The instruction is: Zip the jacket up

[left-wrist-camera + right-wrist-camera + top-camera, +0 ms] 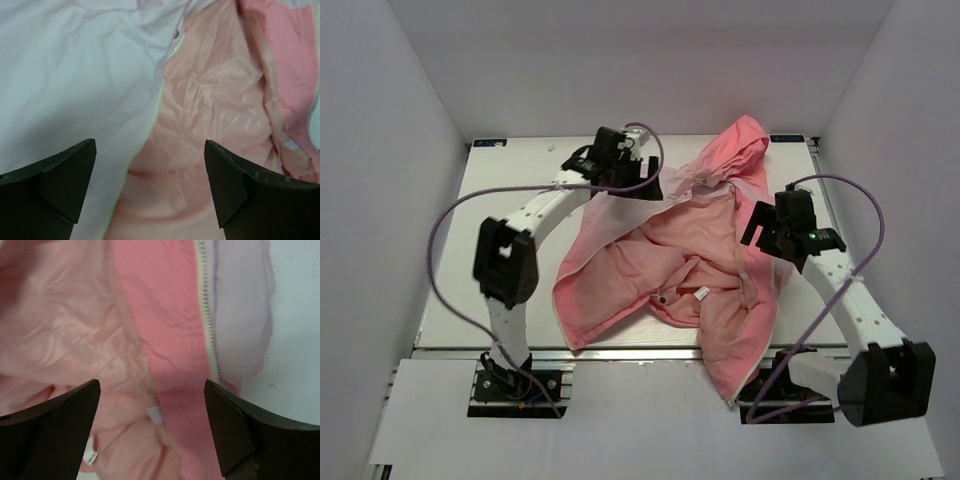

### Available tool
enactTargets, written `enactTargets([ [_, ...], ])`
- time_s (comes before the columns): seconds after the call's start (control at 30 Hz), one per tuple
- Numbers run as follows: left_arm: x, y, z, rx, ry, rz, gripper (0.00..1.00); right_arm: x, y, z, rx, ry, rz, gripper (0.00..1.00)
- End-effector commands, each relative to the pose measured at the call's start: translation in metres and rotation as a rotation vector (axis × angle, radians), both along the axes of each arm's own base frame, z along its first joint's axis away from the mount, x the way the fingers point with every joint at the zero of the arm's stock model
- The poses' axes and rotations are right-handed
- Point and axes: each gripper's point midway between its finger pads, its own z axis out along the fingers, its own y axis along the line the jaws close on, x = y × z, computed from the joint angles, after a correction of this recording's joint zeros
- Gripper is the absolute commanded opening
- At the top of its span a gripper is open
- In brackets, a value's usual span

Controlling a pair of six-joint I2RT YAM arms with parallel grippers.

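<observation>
The pink jacket (660,270) lies open and crumpled in the middle of the table, hood toward the back, one part hanging over the front edge. My left gripper (632,178) is open above its pale back-left shoulder. In the left wrist view the open left gripper (150,150) hovers over the zipper edge (159,100), between pale outer fabric and peach lining. My right gripper (763,228) is open over the jacket's right side. In the right wrist view the open right gripper (152,390) hovers above coral fabric, beside the white zipper (207,315) and a small white tag (155,415).
The white table (510,180) is boxed in by grey walls on the left, back and right. Purple cables (450,215) loop from both arms. A small dark snap (662,298) and a white tag (702,294) show on the jacket's lining.
</observation>
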Motion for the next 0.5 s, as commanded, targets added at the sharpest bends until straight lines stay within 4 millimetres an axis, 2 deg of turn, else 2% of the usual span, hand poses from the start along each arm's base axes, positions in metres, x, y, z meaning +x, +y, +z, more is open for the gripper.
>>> enactTargets([
  [0.0, -0.001, -0.020, -0.032, 0.045, 0.091, -0.146, 0.98, 0.006, -0.021, -0.020, -0.071, 0.071, -0.104, 0.89],
  [0.03, 0.003, -0.023, -0.039, 0.053, 0.106, -0.158, 0.98, 0.007, -0.021, -0.026, -0.077, 0.093, -0.101, 0.89],
  [0.07, 0.014, -0.029, -0.033, 0.050, 0.083, -0.162, 0.98, 0.011, -0.022, -0.039, -0.094, 0.133, -0.088, 0.89],
  [0.1, 0.017, -0.029, -0.062, 0.082, 0.132, -0.167, 0.98, 0.017, -0.022, -0.040, -0.100, 0.136, -0.088, 0.89],
  [0.13, 0.023, -0.029, -0.070, 0.103, 0.132, -0.163, 0.98, 0.021, -0.021, -0.044, -0.106, 0.147, -0.082, 0.89],
  [0.17, 0.036, -0.033, -0.063, 0.106, 0.097, -0.158, 0.98, 0.026, -0.022, -0.054, -0.121, 0.180, -0.075, 0.89],
  [0.2, 0.042, -0.032, -0.088, 0.139, 0.128, -0.141, 0.98, 0.036, -0.021, -0.051, -0.123, 0.167, -0.077, 0.89],
  [0.23, 0.051, -0.032, -0.092, 0.153, 0.115, -0.125, 0.98, 0.042, -0.021, -0.062, -0.131, 0.195, -0.077, 0.89],
  [0.27, 0.066, -0.038, -0.084, 0.132, 0.071, -0.114, 0.98, 0.050, -0.020, -0.064, -0.139, 0.188, -0.060, 0.89],
  [0.3, 0.072, -0.040, -0.099, 0.131, 0.080, -0.106, 0.98, 0.073, -0.012, -0.057, -0.118, 0.127, -0.026, 0.88],
  [0.33, 0.079, -0.044, -0.098, 0.115, 0.064, -0.098, 0.98, 0.082, -0.007, -0.066, -0.118, 0.140, -0.005, 0.87],
  [0.37, 0.085, -0.046, -0.099, 0.097, 0.053, -0.089, 0.98, 0.092, -0.004, -0.065, -0.114, 0.127, 0.006, 0.87],
  [0.47, 0.121, -0.049, -0.098, 0.021, -0.020, 0.020, 0.98, 0.134, 0.008, -0.058, -0.096, 0.041, 0.052, 0.87],
])
